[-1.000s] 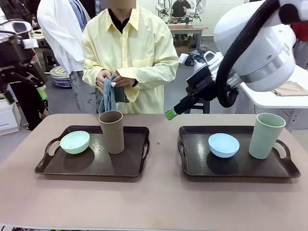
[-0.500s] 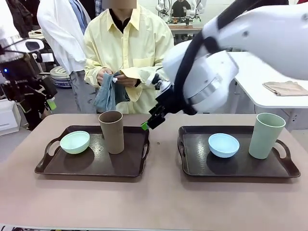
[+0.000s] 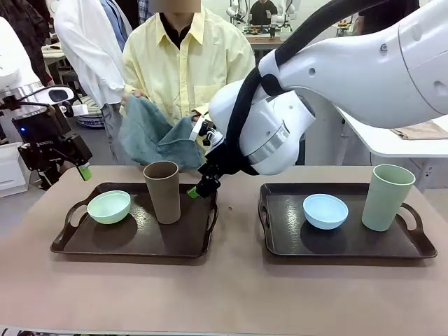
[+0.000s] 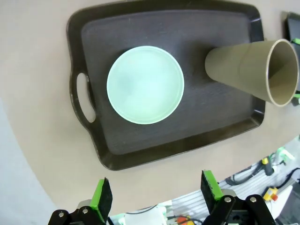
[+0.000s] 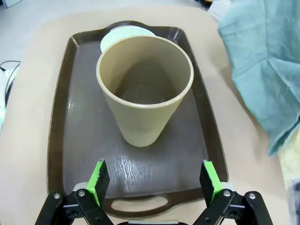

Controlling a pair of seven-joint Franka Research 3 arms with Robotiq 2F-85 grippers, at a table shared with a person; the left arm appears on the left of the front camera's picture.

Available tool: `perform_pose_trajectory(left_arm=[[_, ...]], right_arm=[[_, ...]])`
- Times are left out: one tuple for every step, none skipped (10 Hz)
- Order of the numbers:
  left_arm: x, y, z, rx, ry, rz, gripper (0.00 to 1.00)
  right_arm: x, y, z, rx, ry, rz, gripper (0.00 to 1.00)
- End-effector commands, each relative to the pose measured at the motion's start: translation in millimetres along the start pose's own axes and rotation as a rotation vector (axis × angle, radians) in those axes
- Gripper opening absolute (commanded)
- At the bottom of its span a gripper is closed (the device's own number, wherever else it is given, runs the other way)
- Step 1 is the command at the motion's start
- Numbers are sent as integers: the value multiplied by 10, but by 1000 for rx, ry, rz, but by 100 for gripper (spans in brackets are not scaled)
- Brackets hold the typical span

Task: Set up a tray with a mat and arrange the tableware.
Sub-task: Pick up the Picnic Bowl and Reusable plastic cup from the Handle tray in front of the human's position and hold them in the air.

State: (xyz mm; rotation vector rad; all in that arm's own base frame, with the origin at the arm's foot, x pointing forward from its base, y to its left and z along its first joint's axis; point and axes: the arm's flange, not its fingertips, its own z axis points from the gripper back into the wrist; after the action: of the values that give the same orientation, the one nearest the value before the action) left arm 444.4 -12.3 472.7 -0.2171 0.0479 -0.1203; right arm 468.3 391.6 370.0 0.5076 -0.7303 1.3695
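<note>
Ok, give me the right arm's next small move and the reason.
Probably ease forward and close on the brown tumbler: the right end effector is open with the tumbler centred ahead of it on the tray, and the person holds a teal cloth open, so the tray likely needs clearing first.

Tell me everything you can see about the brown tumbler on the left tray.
The brown tumbler is tall, handleless, matte tan-brown, plastic-looking, widening toward its open rim. It stands upright and empty on the left tray, near the mint bowl but apart from it. The right gripper, open, faces it close by without touching.
</note>
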Motion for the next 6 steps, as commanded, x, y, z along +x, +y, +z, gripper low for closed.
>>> perform_pose_trajectory(left_arm=[[-22, 9, 28, 5, 0, -4, 100], [-22, 9, 28, 5, 0, -4, 100], [-22, 9, 28, 5, 0, -4, 100], [-22, 9, 28, 5, 0, -4, 100], [-2, 5, 4, 1, 0, 0, 100], [80, 11, -90, 16, 4, -4, 100]], right_arm=[[20, 19, 1, -9, 2, 7, 100], [20, 19, 1, -9, 2, 7, 100], [20, 19, 1, -9, 2, 7, 100], [20, 19, 1, -9, 2, 7, 100], [1, -2, 4, 0, 0, 0, 100], [-54, -36, -109, 77, -39, 62, 100]])
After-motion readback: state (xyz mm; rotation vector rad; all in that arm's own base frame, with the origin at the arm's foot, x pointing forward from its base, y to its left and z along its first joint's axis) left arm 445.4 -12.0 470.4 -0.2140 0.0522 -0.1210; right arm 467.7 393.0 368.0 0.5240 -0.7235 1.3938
